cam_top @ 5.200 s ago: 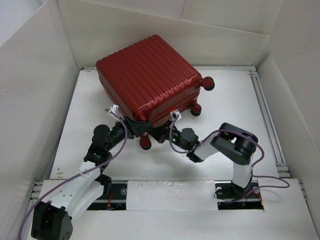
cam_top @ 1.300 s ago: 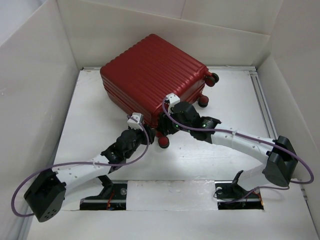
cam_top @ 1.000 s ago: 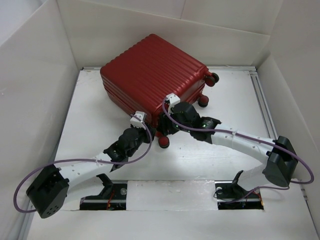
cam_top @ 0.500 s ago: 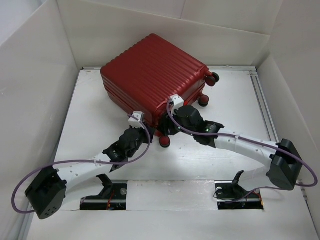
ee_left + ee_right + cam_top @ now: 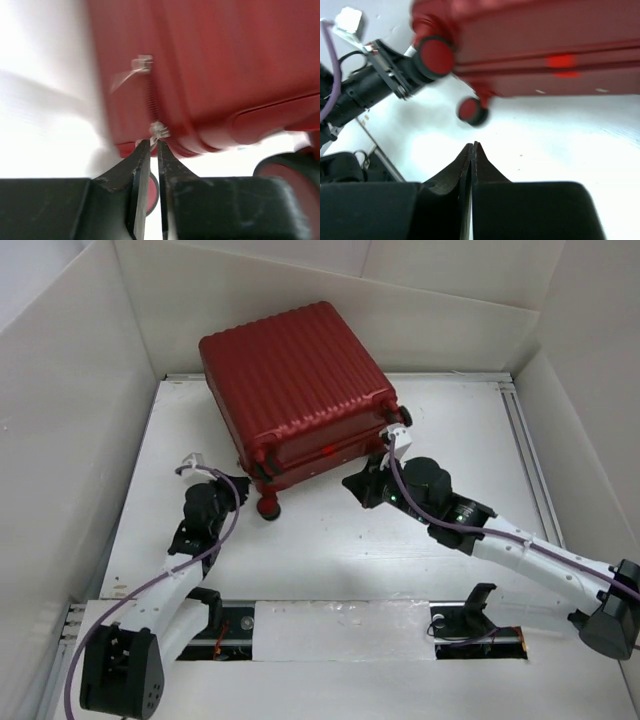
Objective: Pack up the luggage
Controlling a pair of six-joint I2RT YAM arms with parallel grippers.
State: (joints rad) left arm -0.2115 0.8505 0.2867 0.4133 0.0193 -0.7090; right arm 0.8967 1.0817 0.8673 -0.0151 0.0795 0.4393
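Note:
The luggage (image 5: 295, 380) is a dark-red ribbed suitcase, lying closed at the back of the table. My left gripper (image 5: 243, 483) is at its near left corner, just above a wheel (image 5: 268, 508). In the left wrist view the left gripper (image 5: 154, 143) has its jaws almost together, pinching a silver zipper pull (image 5: 159, 131) on the luggage's edge (image 5: 225, 65). My right gripper (image 5: 358, 483) is shut and empty, just off the near side of the luggage. In the right wrist view the right gripper (image 5: 471, 146) hangs over bare table below the luggage (image 5: 545, 45) and two wheels (image 5: 436, 54).
White walls (image 5: 70, 440) close in the table on the left, back and right. A metal rail (image 5: 528, 450) runs along the right side. A second silver zipper pull (image 5: 142, 62) hangs higher on the seam. The left arm (image 5: 365, 90) shows in the right wrist view.
The luggage has turned and shifted to the back left. My left gripper has moved left with its corner. My right gripper has come off the luggage and moved right.

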